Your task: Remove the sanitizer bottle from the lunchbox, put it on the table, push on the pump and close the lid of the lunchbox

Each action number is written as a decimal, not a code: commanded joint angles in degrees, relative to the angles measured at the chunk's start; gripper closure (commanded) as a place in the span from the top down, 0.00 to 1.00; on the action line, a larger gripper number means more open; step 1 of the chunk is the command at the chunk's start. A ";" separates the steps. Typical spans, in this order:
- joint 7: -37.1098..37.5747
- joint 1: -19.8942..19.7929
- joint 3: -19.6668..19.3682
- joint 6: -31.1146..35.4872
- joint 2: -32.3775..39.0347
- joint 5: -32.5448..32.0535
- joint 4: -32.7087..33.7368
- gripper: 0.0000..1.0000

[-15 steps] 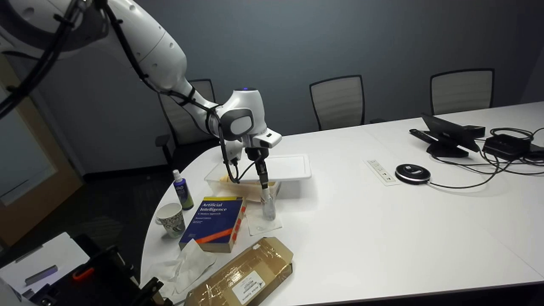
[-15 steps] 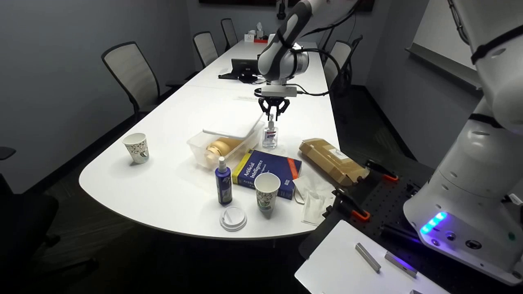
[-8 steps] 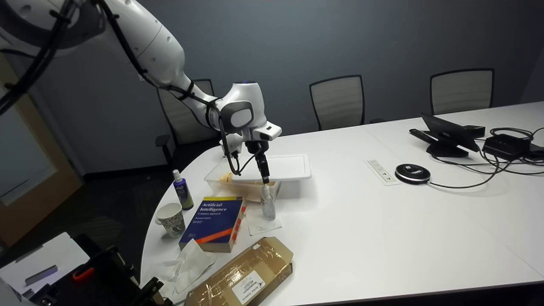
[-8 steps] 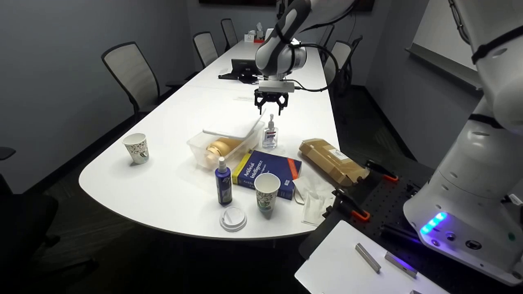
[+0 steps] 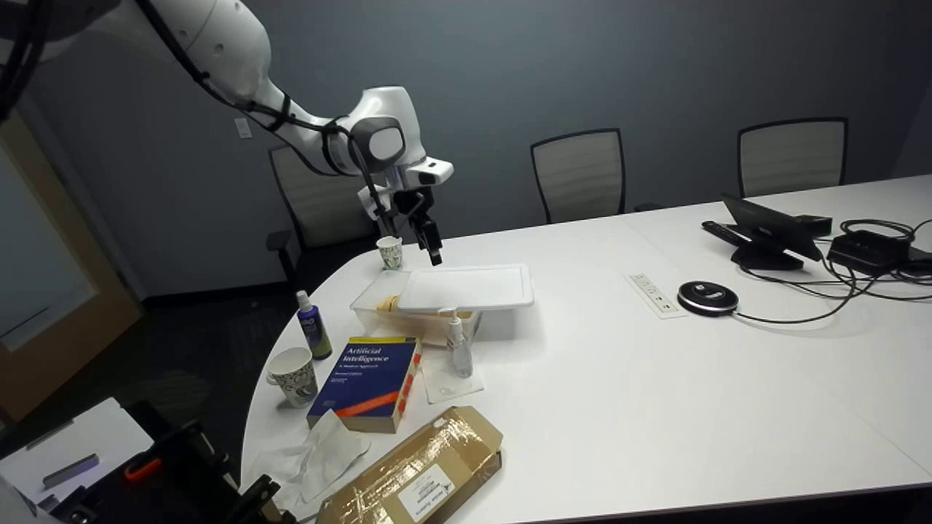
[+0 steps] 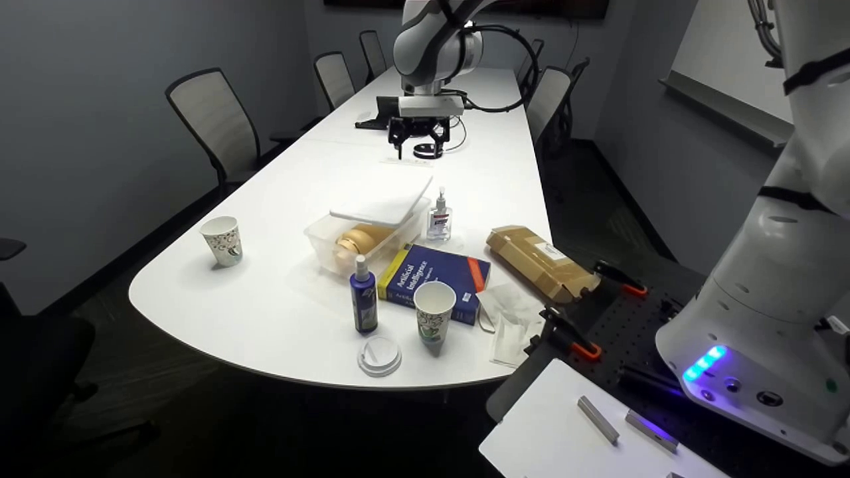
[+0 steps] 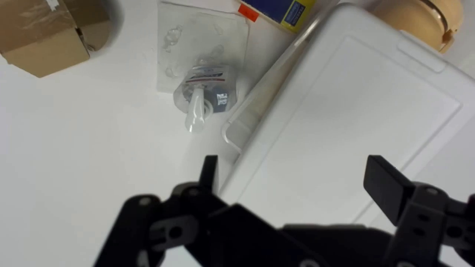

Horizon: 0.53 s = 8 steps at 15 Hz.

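Note:
The clear sanitizer bottle stands upright on a flat pale square in front of the lunchbox, as both exterior views show. Its white pump tops it, the nozzle pointing toward the label side. The translucent lunchbox sits beside it on the white table. The flat white lid lies askew over part of the lunchbox, one end overhanging and the other end of the box uncovered. My gripper is open above the lid, nothing between its fingers. In an exterior view the gripper hangs clear of the bottle.
A tan rounded object lies in the lunchbox. Around it are a blue book, a purple spray bottle, paper cups, a cardboard box and crumpled tissue. A conference phone stands farther along the table.
My gripper has opened off the pump, risen and moved away from the bottle to above the lid. The bottle, lunchbox and lid stay in place.

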 commanded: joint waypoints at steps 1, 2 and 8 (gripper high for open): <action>2.36 1.81 -0.83 -3.14 -3.10 -3.07 -1.04 1.00; 3.21 1.83 -1.26 -2.97 -2.91 -4.00 -1.06 1.00; 1.16 -2.42 -1.01 -0.98 0.02 -1.71 -1.78 0.49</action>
